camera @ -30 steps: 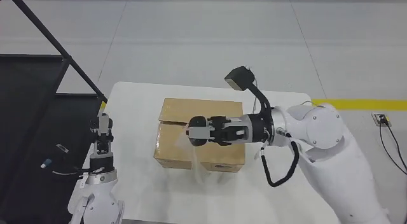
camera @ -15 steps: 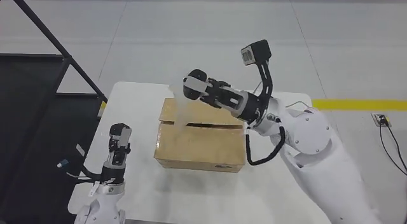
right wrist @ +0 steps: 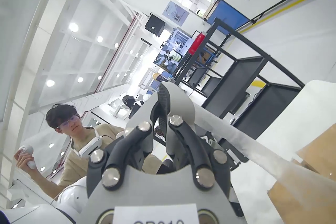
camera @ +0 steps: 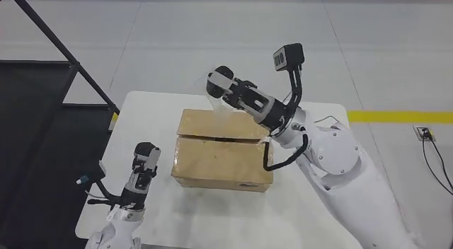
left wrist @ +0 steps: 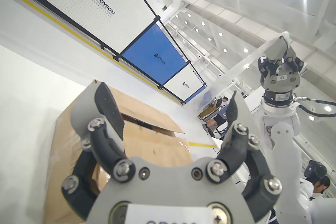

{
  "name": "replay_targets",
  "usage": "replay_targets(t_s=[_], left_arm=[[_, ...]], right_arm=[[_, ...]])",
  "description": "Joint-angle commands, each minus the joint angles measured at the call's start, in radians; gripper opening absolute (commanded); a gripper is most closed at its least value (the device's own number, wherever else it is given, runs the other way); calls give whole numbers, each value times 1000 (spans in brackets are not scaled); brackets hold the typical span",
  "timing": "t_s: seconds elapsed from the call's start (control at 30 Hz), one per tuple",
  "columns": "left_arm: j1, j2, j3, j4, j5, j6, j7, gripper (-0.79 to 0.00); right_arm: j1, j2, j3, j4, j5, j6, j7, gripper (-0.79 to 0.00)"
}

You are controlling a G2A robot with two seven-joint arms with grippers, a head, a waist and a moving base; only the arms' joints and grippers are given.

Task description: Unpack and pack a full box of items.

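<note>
**Peeling the sealing tape off a cardboard box**

At the right gripper (right wrist: 164, 89): clamped tight, pinching one end of a clear tape strip (right wrist: 236, 137) between the pads. Poised high above the far edge of the cardboard box (camera: 223, 153), with the strip stretched taut and slanting down toward the box top. (Cannot tell whether the lower end is stuck to the cardboard or loose.)

At the left gripper (left wrist: 168, 96): spread wide, holding nothing. Hangs low, just beside the box's left side and apart from it, aimed up across the top.

Further out: resting in the middle of the white table (camera: 152, 114), flaps folded down, with a dark slit showing along the centre seam. By judgement, unsealing in hand and unpacking not yet begun.

To do this step well:
- Pull back along the line of the seam, not straight up, low and steady. Should peel the strip without hoisting the box or snapping the film.
- Hold the pinch firm, since thin, slick tape is likely to slip.
- Bring the open left jaws down onto the near corner to brace the box if tipping or sliding starts.
- Once free, carry the strip well apart from the box before letting go, as it is likely to cling to the pads or flaps.
</note>
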Motion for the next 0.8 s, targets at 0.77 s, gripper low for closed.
replay_targets(t_s=[0.77], left_arm=[[-92, 11, 93, -46, 393, 72, -19, -37]], right_arm=[[18, -12, 36, 96, 183, -50, 225, -785]])
